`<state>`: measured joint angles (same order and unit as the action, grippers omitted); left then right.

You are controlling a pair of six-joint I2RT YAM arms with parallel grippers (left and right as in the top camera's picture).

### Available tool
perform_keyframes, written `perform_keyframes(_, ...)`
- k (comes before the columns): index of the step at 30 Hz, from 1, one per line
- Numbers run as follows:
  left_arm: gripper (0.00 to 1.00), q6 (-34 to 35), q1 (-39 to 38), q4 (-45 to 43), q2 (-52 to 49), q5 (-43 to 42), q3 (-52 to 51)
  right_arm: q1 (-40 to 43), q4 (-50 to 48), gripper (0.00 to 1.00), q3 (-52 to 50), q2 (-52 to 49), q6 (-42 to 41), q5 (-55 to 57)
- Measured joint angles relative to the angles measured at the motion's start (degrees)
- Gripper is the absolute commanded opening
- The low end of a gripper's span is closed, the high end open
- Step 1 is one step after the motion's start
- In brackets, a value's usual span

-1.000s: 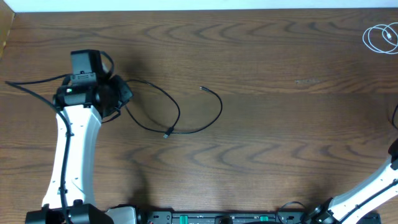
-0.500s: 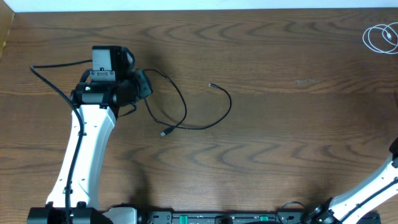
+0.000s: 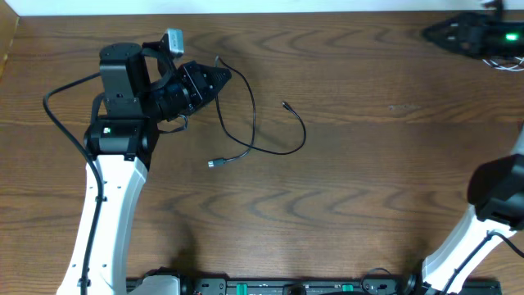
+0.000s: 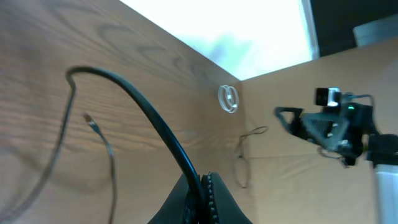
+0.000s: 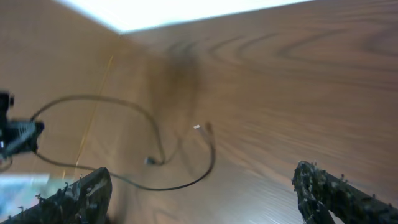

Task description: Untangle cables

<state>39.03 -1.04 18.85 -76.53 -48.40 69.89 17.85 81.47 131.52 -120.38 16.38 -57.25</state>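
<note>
1. Left arm (image 3: 106,205) comes up from the near edge on the table's (image 3: 368,188) left side. The left gripper (image 3: 219,76) sits close to the far edge, left of centre, tips pointing right.
2. The left gripper's fingers are pinched together on the black cable (image 3: 252,123). In the left wrist view the cord rises out of the closed tips (image 4: 205,193) in an arc.
3. From the grip, the black cable curves toward the near edge, then lies on the wood. One plug end (image 3: 212,164) is on the near side of the gripper; the thin end (image 3: 285,105) is to its right. The strands meet just right of the plug; I can't tell which is on top.
4. The white cable (image 3: 501,59) is coiled in the far right corner, well apart from the black one and partly hidden under the right gripper (image 3: 434,33). They don't touch.
5. The right gripper is by the far edge, tips pointing left. In the right wrist view its fingers (image 5: 81,196) are spread wide, with nothing between them.
</note>
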Motion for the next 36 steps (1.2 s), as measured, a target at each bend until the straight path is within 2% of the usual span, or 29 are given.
perform_keyframes(9,0.07,17.03,0.0,0.2,0.15,0.85,0.0,-24.09,-1.53,0.89,0.0,-0.02,0.59,1.31)
perform_keyframes(13,0.07,28.72,0.02,0.48,0.15,2.32,0.0,-32.44,-4.63,0.88,0.0,-0.02,-1.4,2.01)
perform_keyframes(22,0.07,42.91,0.02,3.17,0.15,9.99,0.0,-40.79,-8.59,0.62,0.0,-0.02,-6.19,2.14)
perform_keyframes(25,0.08,46.34,0.02,3.48,0.15,12.48,0.0,-44.15,-10.19,0.56,0.0,-0.02,-6.78,2.14)
perform_keyframes(34,0.07,48.22,0.02,3.5,0.15,14.1,0.0,-50.45,-12.52,0.53,0.0,-0.22,-8.57,3.72)
perform_keyframes(36,0.07,48.24,0.02,3.52,0.15,14.1,0.0,-51.54,-12.63,0.47,0.0,-0.68,-8.7,4.17)
